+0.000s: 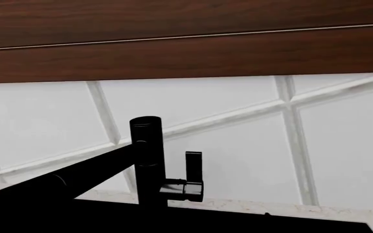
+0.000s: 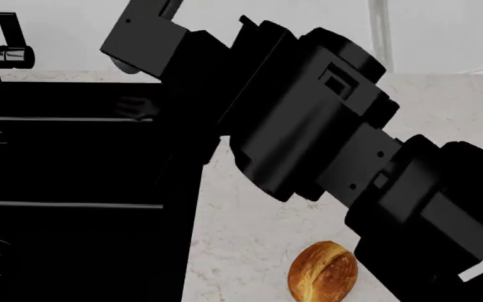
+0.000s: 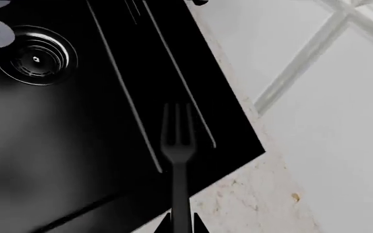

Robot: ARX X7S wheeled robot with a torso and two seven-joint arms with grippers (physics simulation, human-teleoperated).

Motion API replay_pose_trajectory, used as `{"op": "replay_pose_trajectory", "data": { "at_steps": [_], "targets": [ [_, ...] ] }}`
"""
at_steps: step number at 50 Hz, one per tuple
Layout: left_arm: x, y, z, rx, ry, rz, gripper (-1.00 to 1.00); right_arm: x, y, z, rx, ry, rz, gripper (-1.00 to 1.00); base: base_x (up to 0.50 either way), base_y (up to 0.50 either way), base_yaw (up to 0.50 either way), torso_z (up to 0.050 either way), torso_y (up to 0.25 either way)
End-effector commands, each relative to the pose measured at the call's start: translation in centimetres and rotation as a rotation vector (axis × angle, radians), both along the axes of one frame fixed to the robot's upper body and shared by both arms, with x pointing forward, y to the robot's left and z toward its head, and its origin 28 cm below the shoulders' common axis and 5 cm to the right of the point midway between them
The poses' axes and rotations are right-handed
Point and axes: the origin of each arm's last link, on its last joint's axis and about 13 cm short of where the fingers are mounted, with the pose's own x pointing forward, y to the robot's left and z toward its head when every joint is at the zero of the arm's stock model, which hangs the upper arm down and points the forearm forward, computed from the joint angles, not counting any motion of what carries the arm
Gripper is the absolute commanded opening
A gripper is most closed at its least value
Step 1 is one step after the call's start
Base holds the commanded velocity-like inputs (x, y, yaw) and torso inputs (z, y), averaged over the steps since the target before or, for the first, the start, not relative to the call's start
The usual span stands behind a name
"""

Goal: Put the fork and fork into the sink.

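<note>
Right wrist view: my right tool point(image 3: 180, 224) clamps the fork point(image 3: 177, 145) over the sink point(image 3: 57, 145); releasing near the rim risks it landing on the worktop point(image 3: 251, 199).

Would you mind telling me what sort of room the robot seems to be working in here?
Most likely a kitchen: a matt black sink with a round drain, a black tap before a white tiled wall, and a bread roll on the pale marble worktop.
</note>
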Motion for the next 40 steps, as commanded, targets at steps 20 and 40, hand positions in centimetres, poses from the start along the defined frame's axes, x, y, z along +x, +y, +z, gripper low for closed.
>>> {"op": "replay_pose_trajectory", "data": {
  "at_steps": [20, 40],
  "targets": [
    [0.1, 0.1, -0.5, -0.009, 0.005, 0.000, 1.00, -1.8, 6.8, -3.0, -0.140, 0.082, 0.328, -1.00, 0.00, 0.00, 0.00, 0.000, 0.000],
    [0.2, 0.1, -0.7, -0.011, 0.008, 0.000, 1.00, -3.6, 7.3, -6.1, -0.231, 0.124, 0.427, -1.00, 0.00, 0.00, 0.00, 0.000, 0.000]
  ]
}}
